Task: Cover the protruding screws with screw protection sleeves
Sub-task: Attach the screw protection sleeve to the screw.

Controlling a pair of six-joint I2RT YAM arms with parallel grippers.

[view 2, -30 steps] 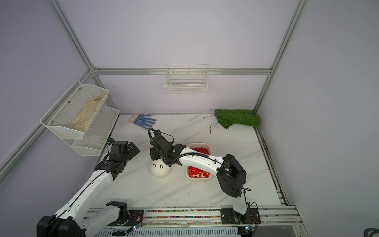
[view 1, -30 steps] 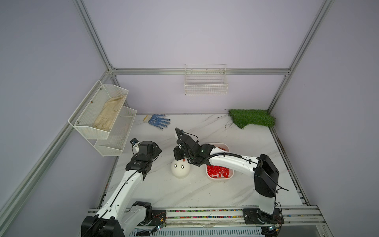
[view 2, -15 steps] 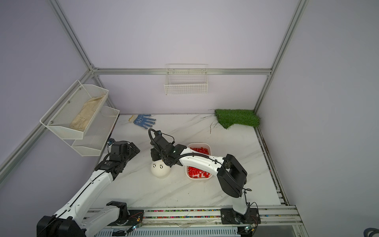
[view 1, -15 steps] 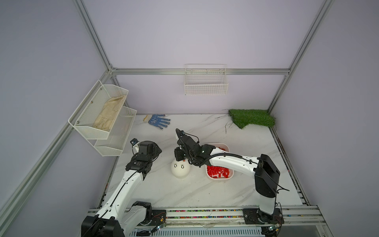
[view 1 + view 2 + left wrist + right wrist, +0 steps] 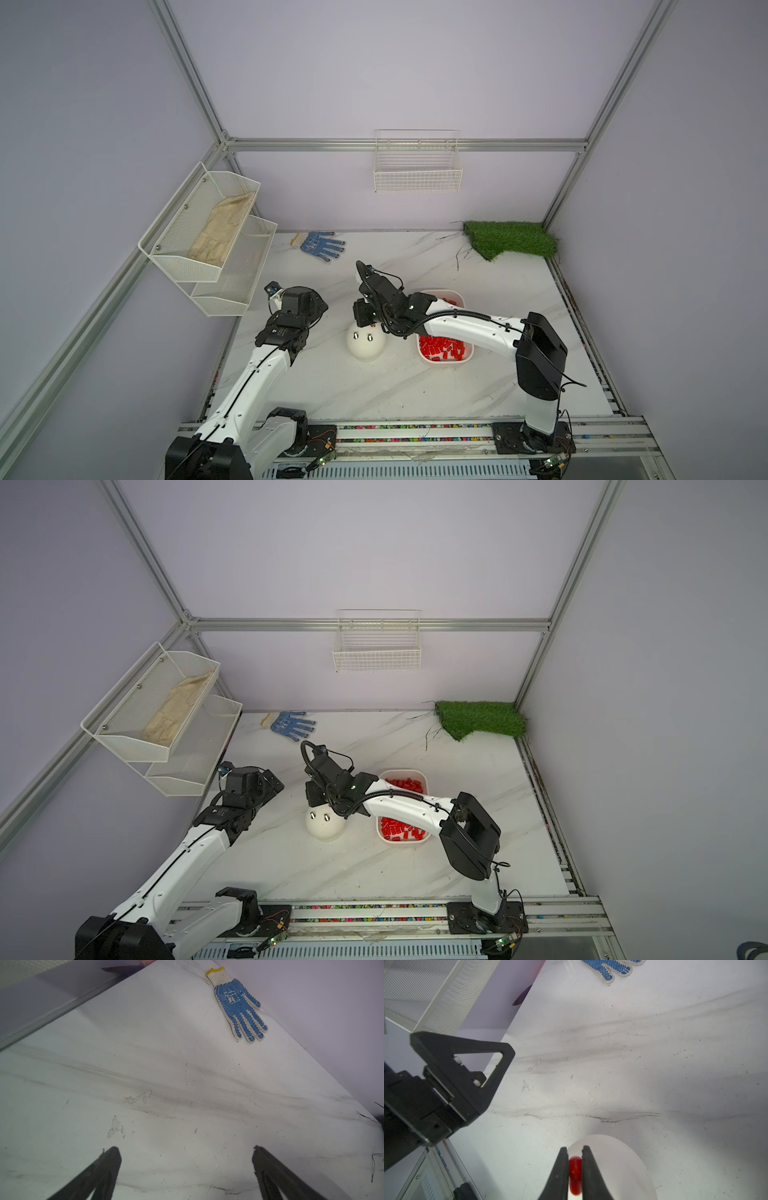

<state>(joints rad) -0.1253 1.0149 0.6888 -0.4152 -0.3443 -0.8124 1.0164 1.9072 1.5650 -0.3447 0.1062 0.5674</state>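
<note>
The right fingers (image 5: 563, 1162) are nearly closed, pinching one red sleeve (image 5: 575, 1174). Its long axis runs along them, just over the white dome (image 5: 616, 1163) mid-surface. Two bare screws (image 5: 356, 335) show in a top view. The left fingers (image 5: 110, 1160) are spread wide and empty above the surface (image 5: 187, 1084).

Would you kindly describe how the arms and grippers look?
The left arm and right arm have white link shells, black joints and a black cable along each. The left gripper and right gripper are black, with fingers tapering to narrow tips.

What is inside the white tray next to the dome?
Many red sleeves lie in the white tray. The right arm crosses over its middle, so what lies there cannot be seen.
</note>
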